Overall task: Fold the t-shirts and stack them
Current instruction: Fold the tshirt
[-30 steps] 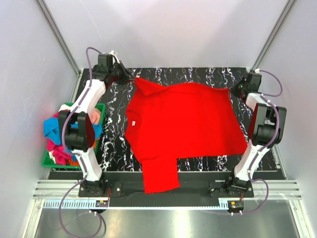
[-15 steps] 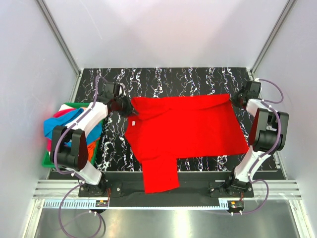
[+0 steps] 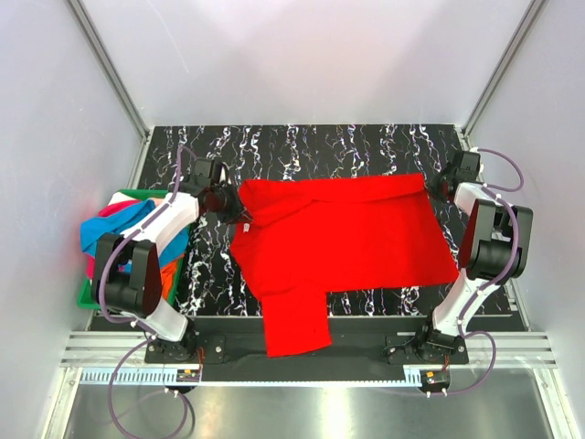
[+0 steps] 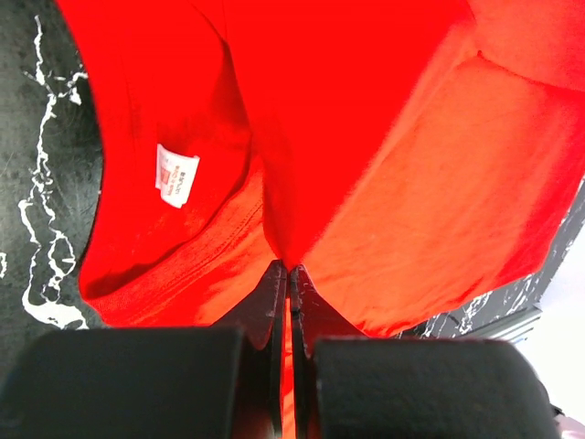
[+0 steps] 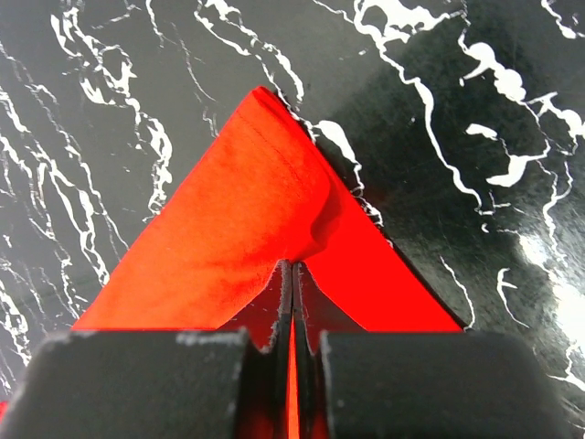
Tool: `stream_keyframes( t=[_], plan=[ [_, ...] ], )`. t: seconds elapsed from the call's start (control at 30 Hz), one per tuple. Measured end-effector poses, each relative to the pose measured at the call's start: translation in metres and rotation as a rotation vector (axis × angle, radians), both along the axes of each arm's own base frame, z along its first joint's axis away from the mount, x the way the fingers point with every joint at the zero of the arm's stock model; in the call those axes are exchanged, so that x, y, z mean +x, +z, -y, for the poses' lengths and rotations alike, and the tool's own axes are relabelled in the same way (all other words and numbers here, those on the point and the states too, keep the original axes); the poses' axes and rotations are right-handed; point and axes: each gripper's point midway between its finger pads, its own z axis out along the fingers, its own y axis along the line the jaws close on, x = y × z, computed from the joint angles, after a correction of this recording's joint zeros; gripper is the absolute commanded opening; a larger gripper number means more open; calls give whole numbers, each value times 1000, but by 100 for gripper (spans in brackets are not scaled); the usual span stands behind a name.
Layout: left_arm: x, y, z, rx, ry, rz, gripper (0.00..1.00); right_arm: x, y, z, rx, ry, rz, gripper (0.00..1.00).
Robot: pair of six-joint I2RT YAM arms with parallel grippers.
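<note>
At frame centre, the bright red cloth t-shirt (image 3: 356, 233) lies on the black marbled table (image 3: 366, 139); left gripper (image 4: 289, 271) and right gripper (image 5: 291, 267) clamp its upper corners. If you release unevenly, the fold skews.

one red t-shirt (image 3: 347, 233), one green bin (image 3: 85, 297), a few bunched shirts (image 3: 101, 233), two robot arms (image 3: 169, 218) (image 3: 494, 240).

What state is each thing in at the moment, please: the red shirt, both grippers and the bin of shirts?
red shirt: spread on the table, far edge doubled over, pinched at two corners.
left gripper: shut on the red shirt.
right gripper: shut on the red shirt.
bin: heaped with crumpled shirts.
</note>
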Motion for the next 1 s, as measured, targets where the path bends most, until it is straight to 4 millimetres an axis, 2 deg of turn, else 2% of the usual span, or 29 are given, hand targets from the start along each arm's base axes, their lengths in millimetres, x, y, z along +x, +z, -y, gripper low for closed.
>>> stream_keyframes(
  t=[0.4, 0.73, 0.9, 1.0],
  plan=[
    [-27, -26, 1, 30, 11, -83, 0, -7, -13, 3, -11, -16, -46, 0],
    [-32, -11, 4, 15, 26, -49, 0, -14, -18, 2, -4, -18, -78, 0],
    [-33, 4, 7, -3, 30, -10, 0, -16, -19, 1, -2, -18, -88, 0],
    [-35, 5, 12, -3, 28, -6, 0, -18, -21, 3, -9, -27, -100, 0]
  ],
)
